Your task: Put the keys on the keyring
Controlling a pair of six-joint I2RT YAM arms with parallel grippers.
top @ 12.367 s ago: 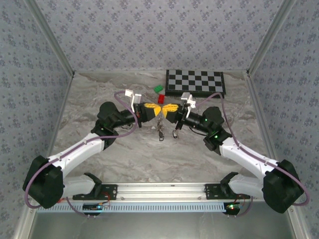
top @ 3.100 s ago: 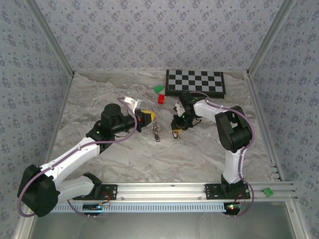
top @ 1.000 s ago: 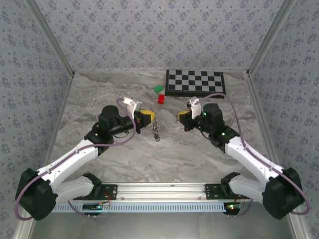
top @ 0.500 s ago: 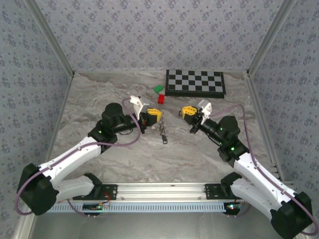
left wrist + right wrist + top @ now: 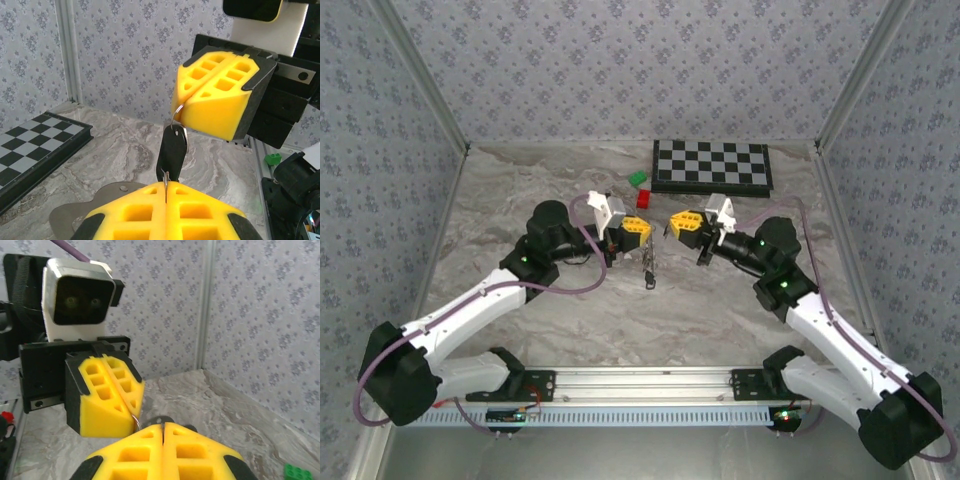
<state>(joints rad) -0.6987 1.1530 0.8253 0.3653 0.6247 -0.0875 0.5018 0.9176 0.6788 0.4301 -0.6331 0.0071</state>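
Lying under everything, the marbled table [image 5: 720,320] carries a chessboard [image 5: 712,165] at its far edge, right of centre. The left arm [image 5: 470,310] reaches in from the near left corner and the right arm [image 5: 830,330] from the near right, and they meet at mid-table, just near of the board.

The left gripper [image 5: 632,229] and right gripper [image 5: 682,222] face each other tip to tip with a narrow gap between them. Both have their yellow pads pressed together. In the left wrist view, the left gripper clenches a silvery ring, and behind it a key [image 5: 172,145] with a black head hangs from the right gripper. The right gripper is clenched as well, and another ring [image 5: 174,116] threads the hole in that key's head and curves into the seam at its pad tips, so it appears pinched there.

A red block [image 5: 644,198] sits just far of the left gripper, with a green block [image 5: 638,179] a little farther back, beside the board's left end.

More keys [image 5: 649,272] show as a small dark bunch just near of the gap between the grippers. They hang from the left gripper.
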